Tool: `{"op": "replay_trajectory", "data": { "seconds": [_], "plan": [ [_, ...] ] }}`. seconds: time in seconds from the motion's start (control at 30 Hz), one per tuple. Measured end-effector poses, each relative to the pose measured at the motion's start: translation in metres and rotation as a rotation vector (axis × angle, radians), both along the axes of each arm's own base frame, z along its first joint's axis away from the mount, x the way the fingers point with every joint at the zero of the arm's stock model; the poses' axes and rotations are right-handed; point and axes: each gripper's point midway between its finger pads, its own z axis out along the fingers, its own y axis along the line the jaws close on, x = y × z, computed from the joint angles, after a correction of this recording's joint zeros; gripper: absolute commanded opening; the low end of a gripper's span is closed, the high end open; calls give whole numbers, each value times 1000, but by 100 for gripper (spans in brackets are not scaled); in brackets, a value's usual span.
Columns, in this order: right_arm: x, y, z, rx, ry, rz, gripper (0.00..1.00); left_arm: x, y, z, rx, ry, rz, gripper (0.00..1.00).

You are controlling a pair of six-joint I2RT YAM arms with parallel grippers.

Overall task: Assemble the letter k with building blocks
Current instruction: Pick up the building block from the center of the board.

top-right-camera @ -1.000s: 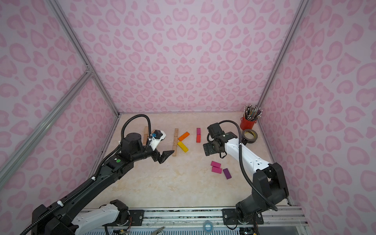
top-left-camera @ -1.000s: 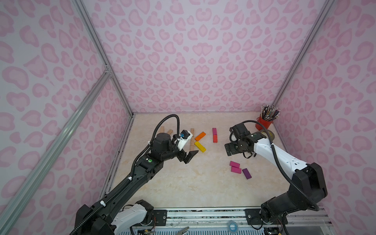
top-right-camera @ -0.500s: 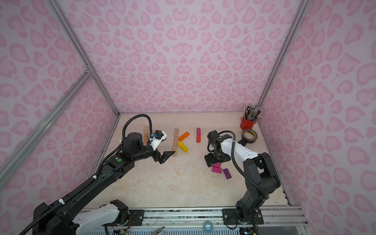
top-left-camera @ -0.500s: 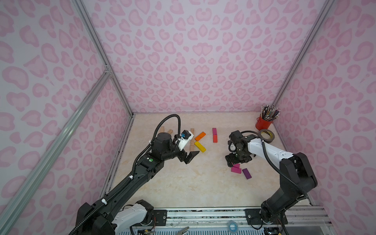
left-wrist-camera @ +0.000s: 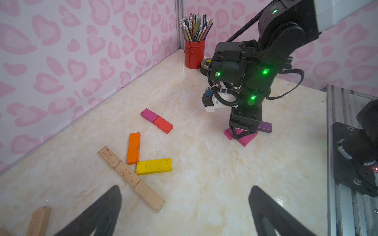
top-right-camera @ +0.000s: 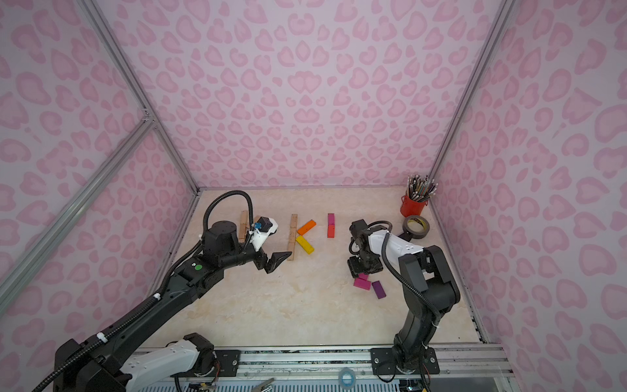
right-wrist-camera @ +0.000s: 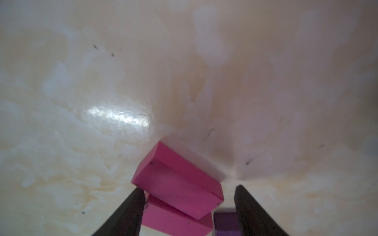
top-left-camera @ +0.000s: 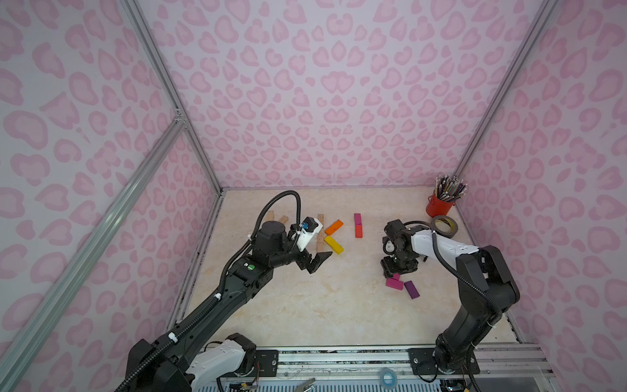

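You're looking at a glossy cream, marble-look table (top-left-camera: 305, 312), boxed in by pink heart-print walls (top-left-camera: 322, 101). There are aluminium posts (top-left-camera: 488, 112) in the corners and a metal rail (top-left-camera: 339, 353) along the near edge.

In the far corner on your right arm's side stands a red cup of pencils (top-left-camera: 439, 206), with a grey tape roll (top-left-camera: 444, 226) just beside it.

Mid-table, the wooden bars (top-right-camera: 292, 237) lie end to end in one line. An orange block (top-right-camera: 306, 227) and a yellow block (top-right-camera: 304, 245) slant off near its middle. Beside them, a pink block (top-right-camera: 330, 219) and a red block (top-right-camera: 330, 231) touch end to end.

Your left gripper (top-left-camera: 315, 262) is spread wide and holds nothing, hovering by the near end of that line. Its arm hides part of the spare wooden bars (top-left-camera: 269, 217) in both top views.

Your right gripper (right-wrist-camera: 188, 188) points straight down, half spread around the upper magenta block (right-wrist-camera: 178, 181). That block lies flat beside the lower magenta block (right-wrist-camera: 173, 220), at a slight angle to it. One finger (right-wrist-camera: 133, 208) sits at the block's edge, while a strip of table shows at the other, so there's no pinch. The purple block (top-left-camera: 411, 289) crowds in right beside that other finger.
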Motion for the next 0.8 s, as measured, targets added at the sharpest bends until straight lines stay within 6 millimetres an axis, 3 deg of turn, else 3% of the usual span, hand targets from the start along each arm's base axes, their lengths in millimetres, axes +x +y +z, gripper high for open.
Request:
{"op": "replay_trajectory", "data": {
  "seconds": [0.17, 0.57, 0.8],
  "plan": [
    [3, -2, -6, 2, -3, -25, 60, 1, 1, 0, 2, -1, 5, 99],
    [13, -1, -4, 20, -39, -76, 25, 1, 1, -1, 5, 2, 6, 99],
    [28, 12, 16, 40, -118, -153, 18, 5, 4, -2, 17, -6, 38, 99]
  ]
}}
